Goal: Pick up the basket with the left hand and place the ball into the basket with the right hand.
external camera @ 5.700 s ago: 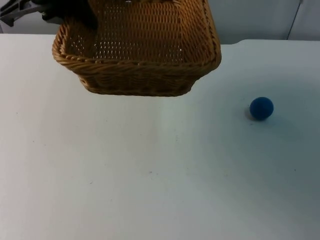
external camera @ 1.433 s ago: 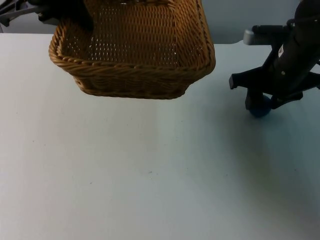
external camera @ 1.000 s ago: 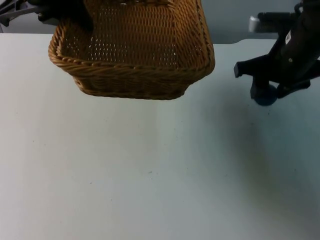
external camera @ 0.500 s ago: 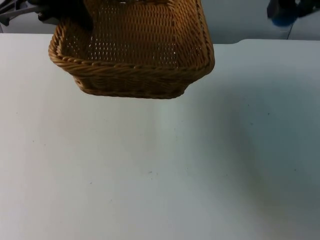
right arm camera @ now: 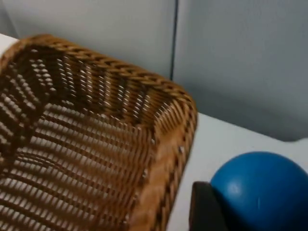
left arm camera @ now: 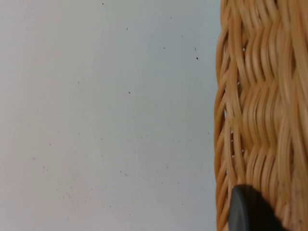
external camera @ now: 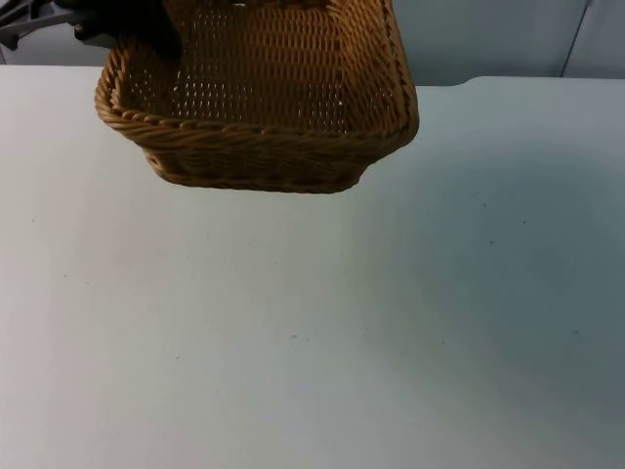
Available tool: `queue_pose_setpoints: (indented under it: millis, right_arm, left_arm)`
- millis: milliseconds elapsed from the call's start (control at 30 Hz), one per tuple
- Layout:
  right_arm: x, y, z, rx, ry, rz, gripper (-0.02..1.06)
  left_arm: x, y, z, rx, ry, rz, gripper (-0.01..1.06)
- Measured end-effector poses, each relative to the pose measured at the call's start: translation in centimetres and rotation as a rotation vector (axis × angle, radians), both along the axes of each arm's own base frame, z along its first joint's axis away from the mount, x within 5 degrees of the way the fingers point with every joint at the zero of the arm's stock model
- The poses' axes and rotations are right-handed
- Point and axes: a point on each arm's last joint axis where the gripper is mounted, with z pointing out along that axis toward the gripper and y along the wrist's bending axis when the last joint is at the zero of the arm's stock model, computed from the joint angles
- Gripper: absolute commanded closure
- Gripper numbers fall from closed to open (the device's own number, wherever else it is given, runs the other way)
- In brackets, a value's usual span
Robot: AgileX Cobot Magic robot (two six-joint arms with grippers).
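right wrist view: ball [right arm camera: 262,190] in right claw [right arm camera: 226,211], beside basket [right arm camera: 163,159].

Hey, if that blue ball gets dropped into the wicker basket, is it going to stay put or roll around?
The round blue ball would probably roll, having no flat side. The brown woven wicker basket has raised walls all round, so it should stay inside. Held at one corner by the left gripper, the basket may tilt, sending the ball to the low side.

Left gripper [external camera: 127,24] raised, fingers [left arm camera: 248,211] clamped.
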Motion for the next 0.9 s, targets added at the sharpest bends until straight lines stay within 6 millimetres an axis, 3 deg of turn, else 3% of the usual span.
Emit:
queue_pose_setpoints:
  millis: [267, 433, 900]
  right_arm:
    - [-1.5, 3.2, 1.3, 0.044, -0.086, 0.117, 1.05]
    - [-1.7, 4.2, 1.2, 0.024, -0.125, 0.170, 1.05]
    - [0.0, 6.8, -3.8, -0.109, -0.066, 0.269, 1.05]
  left_arm:
    - [0.1, 0.0, 0.1, 0.000, -0.010, 0.004, 1.05]
    - [0.1, 0.0, 0.1, -0.001, -0.014, 0.006, 1.05]
    - [0.1, 0.3, 0.0, 0.040, -0.025, -0.008, 1.05]
